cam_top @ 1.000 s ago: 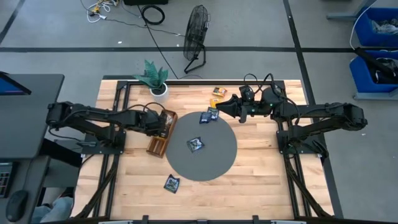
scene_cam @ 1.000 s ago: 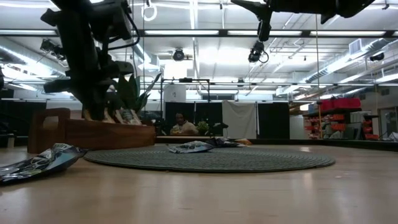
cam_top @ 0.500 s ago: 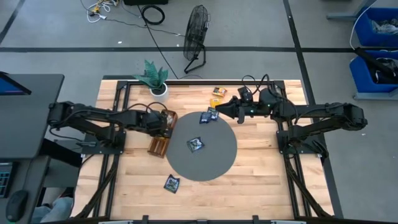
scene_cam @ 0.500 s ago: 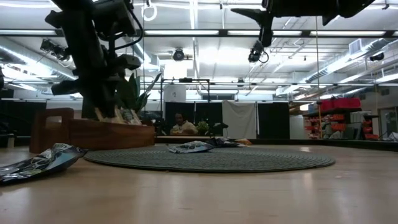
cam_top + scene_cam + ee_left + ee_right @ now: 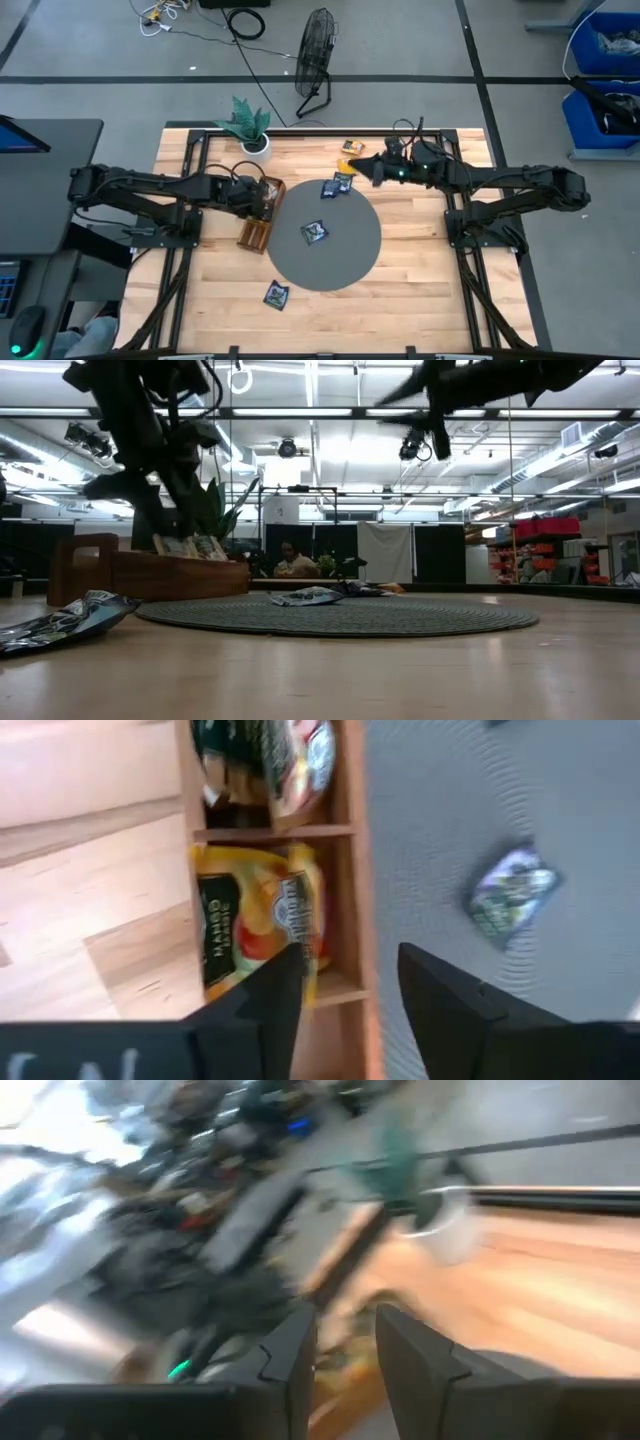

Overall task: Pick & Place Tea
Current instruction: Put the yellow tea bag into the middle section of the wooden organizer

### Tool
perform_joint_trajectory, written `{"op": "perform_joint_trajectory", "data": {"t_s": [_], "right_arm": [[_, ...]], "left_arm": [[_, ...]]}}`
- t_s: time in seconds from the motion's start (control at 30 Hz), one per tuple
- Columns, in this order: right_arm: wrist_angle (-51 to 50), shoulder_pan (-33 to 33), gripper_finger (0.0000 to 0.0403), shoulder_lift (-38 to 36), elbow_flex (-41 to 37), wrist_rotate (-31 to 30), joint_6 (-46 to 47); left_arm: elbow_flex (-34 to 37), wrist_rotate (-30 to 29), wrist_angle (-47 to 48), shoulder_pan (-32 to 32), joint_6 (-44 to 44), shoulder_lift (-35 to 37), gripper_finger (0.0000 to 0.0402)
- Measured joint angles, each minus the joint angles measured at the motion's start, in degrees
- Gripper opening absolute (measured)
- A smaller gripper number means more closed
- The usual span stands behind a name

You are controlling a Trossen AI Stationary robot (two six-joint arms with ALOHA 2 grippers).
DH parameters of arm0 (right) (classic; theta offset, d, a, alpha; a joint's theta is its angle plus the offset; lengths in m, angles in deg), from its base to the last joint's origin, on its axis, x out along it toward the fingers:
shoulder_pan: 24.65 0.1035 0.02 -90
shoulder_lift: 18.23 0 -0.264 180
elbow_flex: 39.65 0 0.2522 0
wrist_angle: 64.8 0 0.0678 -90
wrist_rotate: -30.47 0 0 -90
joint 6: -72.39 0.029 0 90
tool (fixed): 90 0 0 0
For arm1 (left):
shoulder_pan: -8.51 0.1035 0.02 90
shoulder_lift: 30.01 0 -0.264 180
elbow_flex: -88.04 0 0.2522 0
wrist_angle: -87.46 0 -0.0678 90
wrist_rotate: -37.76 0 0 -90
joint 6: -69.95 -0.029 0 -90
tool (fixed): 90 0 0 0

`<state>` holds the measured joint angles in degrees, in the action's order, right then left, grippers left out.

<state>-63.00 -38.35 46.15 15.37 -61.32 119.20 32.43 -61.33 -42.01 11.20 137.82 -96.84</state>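
My left gripper (image 5: 350, 1000) stands open over the far end of the brown wooden tray (image 5: 258, 215). A yellow-orange tea sachet (image 5: 255, 925) lies in the compartment below it, and dark sachets (image 5: 262, 755) fill the compartment beside that one. My right gripper (image 5: 362, 168) hangs above the mat's far edge, open, with nothing between its fingers (image 5: 290, 1355). On the round grey mat (image 5: 350, 255) lie one dark sachet (image 5: 314, 232) at the middle and two (image 5: 337, 187) at the far edge. Yellow sachets (image 5: 351, 148) lie on the wood by the far edge. A dark one (image 5: 276, 294) lies near the front.
A potted plant (image 5: 245, 125) stands at the table's far left corner, just beyond the tray. In the low view the near dark sachet (image 5: 65, 620) lies in front of the tray (image 5: 150, 575). Bare wood shows right of the mat and along the front.
My left gripper has gone up out of the tray and tipped; the yellow sachet stays in its compartment. My right gripper has moved a little toward the far edge and has tipped.
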Motion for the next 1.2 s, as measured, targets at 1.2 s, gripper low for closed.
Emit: {"op": "perform_joint_trajectory", "data": {"t_s": [1.2], "right_arm": [[-43.07, -29.58, 0.0241, 40.29, 29.68, 8.01, 9.99]], "left_arm": [[-0.35, -11.80, -13.92, -0.07, -5.48, 13.60, 0.0218]]}}
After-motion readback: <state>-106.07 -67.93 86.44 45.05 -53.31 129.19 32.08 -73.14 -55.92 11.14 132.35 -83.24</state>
